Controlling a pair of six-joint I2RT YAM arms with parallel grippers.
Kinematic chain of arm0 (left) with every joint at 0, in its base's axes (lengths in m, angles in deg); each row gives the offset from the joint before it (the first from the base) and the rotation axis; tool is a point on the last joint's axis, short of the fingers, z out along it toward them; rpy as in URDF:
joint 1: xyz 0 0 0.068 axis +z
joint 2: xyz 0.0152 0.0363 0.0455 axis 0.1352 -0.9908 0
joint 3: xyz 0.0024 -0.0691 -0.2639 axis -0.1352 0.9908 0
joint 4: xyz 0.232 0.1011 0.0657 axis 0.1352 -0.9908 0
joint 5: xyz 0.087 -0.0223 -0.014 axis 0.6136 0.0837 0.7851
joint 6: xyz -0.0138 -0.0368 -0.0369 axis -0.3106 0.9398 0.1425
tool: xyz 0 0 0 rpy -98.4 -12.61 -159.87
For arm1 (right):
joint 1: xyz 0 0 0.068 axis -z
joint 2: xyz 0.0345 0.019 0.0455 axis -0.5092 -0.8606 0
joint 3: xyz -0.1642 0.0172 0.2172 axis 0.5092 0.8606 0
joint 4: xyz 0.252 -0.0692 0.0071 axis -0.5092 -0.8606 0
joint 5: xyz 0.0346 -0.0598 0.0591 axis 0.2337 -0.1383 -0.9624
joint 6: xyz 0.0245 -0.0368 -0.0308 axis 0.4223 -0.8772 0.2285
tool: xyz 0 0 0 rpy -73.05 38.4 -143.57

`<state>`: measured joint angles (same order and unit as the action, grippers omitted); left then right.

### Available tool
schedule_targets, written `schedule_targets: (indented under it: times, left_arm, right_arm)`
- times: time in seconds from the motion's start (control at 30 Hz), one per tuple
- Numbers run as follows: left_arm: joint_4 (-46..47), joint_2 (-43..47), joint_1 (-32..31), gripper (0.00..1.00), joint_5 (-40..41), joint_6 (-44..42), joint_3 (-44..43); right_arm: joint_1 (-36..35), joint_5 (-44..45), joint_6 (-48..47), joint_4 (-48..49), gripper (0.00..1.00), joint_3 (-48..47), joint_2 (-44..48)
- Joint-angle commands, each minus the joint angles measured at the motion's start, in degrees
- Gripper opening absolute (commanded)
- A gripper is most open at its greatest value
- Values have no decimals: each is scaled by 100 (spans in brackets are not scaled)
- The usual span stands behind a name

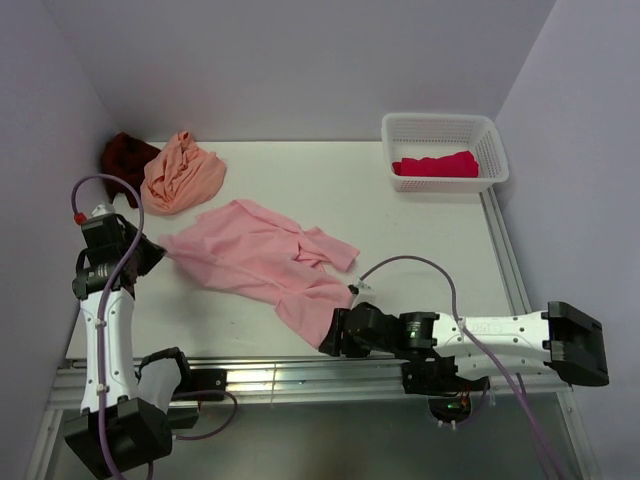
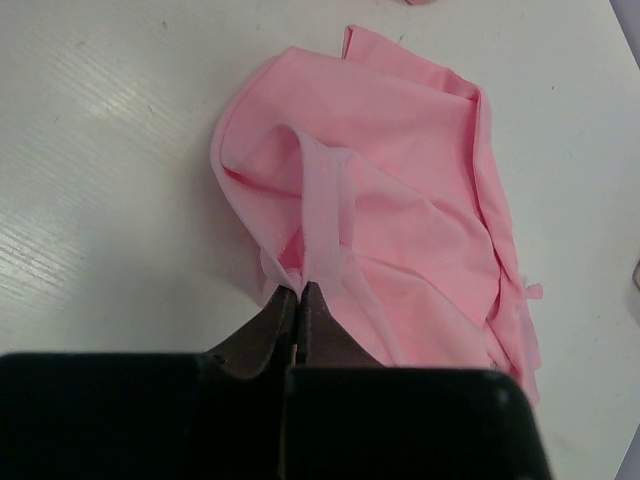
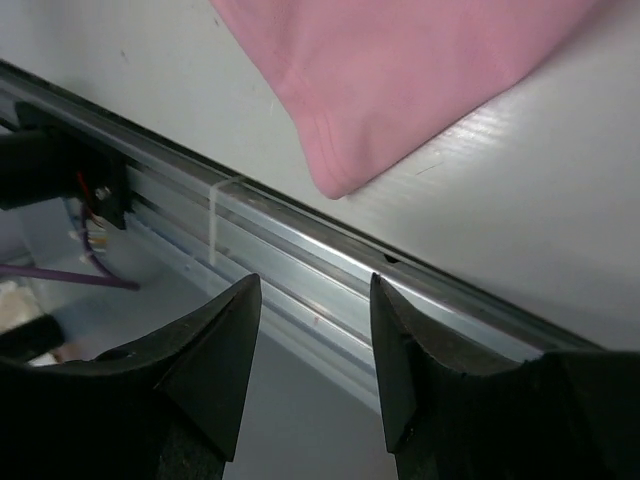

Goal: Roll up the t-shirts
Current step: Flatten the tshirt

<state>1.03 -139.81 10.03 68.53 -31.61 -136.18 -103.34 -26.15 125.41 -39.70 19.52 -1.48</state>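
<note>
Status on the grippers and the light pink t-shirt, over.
Left gripper shut on edge of light pink t-shirt. Right gripper open, empty, off its near hem. Shirt spread out, not rolled. Peach t-shirt heaped close behind.

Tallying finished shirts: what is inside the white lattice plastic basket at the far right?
A crimson-pink cloth t-shirt lies bunched in the white lattice plastic basket. Whether anything sits beneath it cannot be seen; the cloth covers the floor there.

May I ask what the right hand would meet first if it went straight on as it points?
Probably the near hem corner of the light pink t-shirt, just beyond the open right hand. Depth is unclear, so the rail might come first.
</note>
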Motion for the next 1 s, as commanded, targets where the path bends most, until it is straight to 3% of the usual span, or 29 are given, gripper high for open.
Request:
schedule_targets:
  times: [0.0, 0.13, 0.27, 0.5, 0.77, 0.97]
  left_arm:
    - [367, 229, 39, 0, -54, -93, 166]
    - [411, 325, 39, 0, -63, -76, 201]
    - [490, 378, 30, 0, -133, -67, 298]
    - [526, 361, 30, 0, -168, -58, 342]
    - [552, 422, 39, 0, -142, -41, 377]
    - [569, 413, 30, 0, -159, -49, 377]
  right_arm:
    - [-364, 874, 1664, 397, 55, -16, -154]
    - [-646, 1166, 2553, 293, 55, -77, -435]
    - [-760, 1492, 3580, -902, 52, -831, -1154]
    - [-795, 1456, 4336, -1008, 50, -1043, -1814]
    - [-787, 1641, 5067, -1369, 47, -1026, -1859]
    - [-760, 1633, 4989, -1247, 47, -1255, -2236]
